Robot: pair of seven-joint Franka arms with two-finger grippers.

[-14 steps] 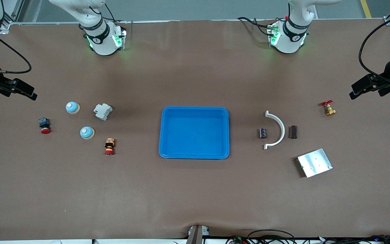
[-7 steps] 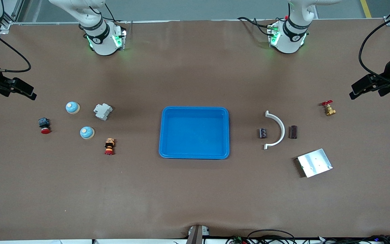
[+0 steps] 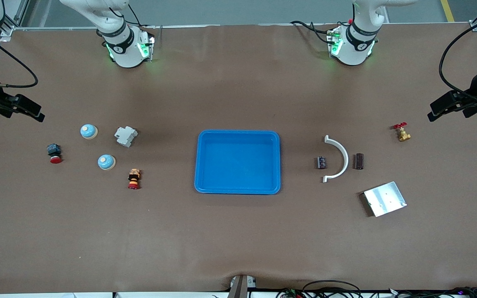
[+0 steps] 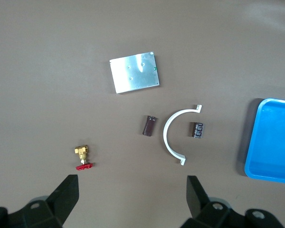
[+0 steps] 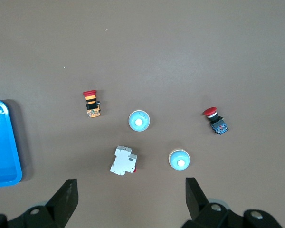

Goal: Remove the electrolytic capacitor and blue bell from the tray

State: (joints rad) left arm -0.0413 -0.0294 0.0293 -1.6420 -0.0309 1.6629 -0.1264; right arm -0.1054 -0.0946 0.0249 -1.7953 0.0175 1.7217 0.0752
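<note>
Two blue domed bells (image 3: 89,131) (image 3: 107,162) stand toward the right arm's end of the table; the right wrist view shows both bells (image 5: 138,120) (image 5: 179,159). A black capacitor (image 3: 321,162) and a dark brown capacitor (image 3: 359,161) lie toward the left arm's end, on either side of a white curved piece (image 3: 338,159). The left wrist view shows the brown capacitor (image 4: 150,126) and the black capacitor (image 4: 196,129). The right gripper (image 3: 29,111) (image 5: 131,199) hangs open and empty high over its table end. The left gripper (image 3: 440,108) (image 4: 133,199) hangs open and empty over the other end.
An empty blue tray (image 3: 238,165) sits mid-table. Near the bells are a white circuit breaker (image 3: 126,136) and two red push buttons (image 3: 54,153) (image 3: 133,178). Near the capacitors are a metal plate (image 3: 384,198) and a brass valve (image 3: 402,132) with a red handle.
</note>
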